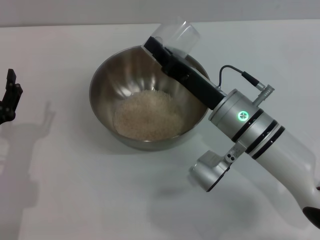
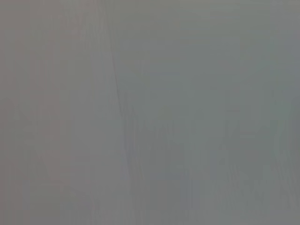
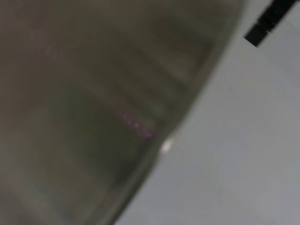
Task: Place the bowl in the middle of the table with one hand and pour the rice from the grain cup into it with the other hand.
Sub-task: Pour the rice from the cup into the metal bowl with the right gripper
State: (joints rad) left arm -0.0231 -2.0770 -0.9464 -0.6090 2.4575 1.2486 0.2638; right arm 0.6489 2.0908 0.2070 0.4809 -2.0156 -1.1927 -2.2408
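At far left, the left gripper (image 1: 10, 97) sits parked at the table (image 1: 75, 200) edge; whether it is released or clenched, cannot tell. Centre: the bowl (image 1: 105, 80), rice (image 1: 147, 115) heaped inside, loose grains. Above its far rim, the right gripper (image 1: 162, 52) is clamped on the tipped grain cup (image 1: 177, 34), which looks emptied. Light, slick plastic; side walls suit the grip. Nothing obstructs.

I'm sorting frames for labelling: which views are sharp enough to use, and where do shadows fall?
Head view: sharp; the bowl, the rice and the tilted grain cup in the right gripper read clearly, with soft grey shadows on the table under the arm and beside the left gripper. Left wrist view: featureless grey. Right wrist view: heavily blurred, only a curved edge shows.
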